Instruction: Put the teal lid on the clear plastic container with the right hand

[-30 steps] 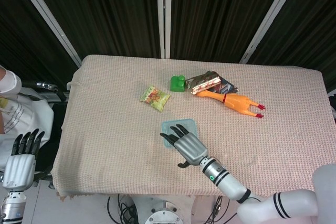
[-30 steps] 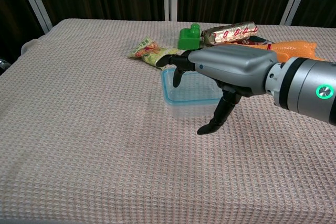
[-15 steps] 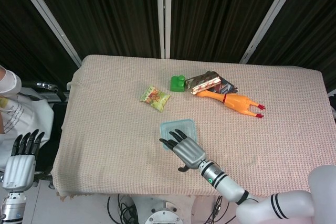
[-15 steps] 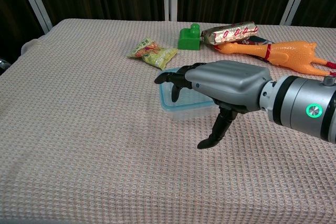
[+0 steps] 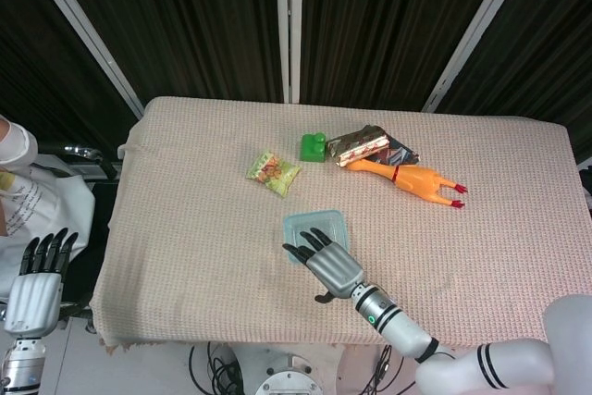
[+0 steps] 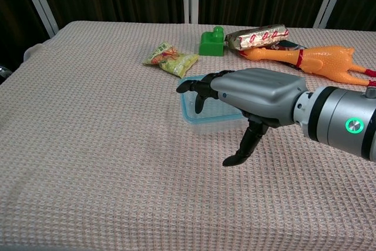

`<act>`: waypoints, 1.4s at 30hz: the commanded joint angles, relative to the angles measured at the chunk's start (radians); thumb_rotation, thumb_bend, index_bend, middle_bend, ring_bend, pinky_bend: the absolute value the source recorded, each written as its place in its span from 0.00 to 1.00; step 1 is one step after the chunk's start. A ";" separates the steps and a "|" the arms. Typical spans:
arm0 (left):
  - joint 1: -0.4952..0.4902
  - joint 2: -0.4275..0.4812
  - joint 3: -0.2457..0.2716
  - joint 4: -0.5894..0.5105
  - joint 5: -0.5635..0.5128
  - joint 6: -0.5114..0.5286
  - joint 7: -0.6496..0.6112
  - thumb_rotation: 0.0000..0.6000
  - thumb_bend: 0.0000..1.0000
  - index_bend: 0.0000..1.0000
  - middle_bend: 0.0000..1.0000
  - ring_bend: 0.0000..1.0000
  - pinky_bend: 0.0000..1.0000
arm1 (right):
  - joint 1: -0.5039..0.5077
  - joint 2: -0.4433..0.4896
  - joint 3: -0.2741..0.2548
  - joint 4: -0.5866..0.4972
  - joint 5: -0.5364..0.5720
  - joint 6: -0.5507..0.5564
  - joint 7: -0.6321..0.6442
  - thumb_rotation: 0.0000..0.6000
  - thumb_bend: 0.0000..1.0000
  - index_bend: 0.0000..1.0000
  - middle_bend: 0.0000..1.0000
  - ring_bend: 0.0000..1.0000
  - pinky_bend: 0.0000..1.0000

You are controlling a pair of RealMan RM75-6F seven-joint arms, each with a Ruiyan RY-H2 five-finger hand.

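Teal lid (image 5: 315, 226) already sits on the clear container (image 6: 207, 118) near the table's (image 5: 185, 228) middle, looks seated to me. Right hand (image 6: 254, 94) hovers over it, fingers spread, holding nothing. Left hand (image 5: 37, 284) hangs off the table, fingers straight.

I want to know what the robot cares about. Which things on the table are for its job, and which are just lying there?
For the job:
teal lid, sitting on the clear container
right hand, open, above them

Just lying about:
rubber chicken
green block
snack packet
wrapped bar
left hand, off beside the table
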 commanded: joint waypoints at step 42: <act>-0.001 -0.006 0.003 0.015 -0.012 -0.014 -0.016 1.00 0.04 0.06 0.02 0.00 0.00 | -0.027 0.050 0.097 0.122 0.142 -0.024 0.108 1.00 0.01 0.00 0.24 0.00 0.00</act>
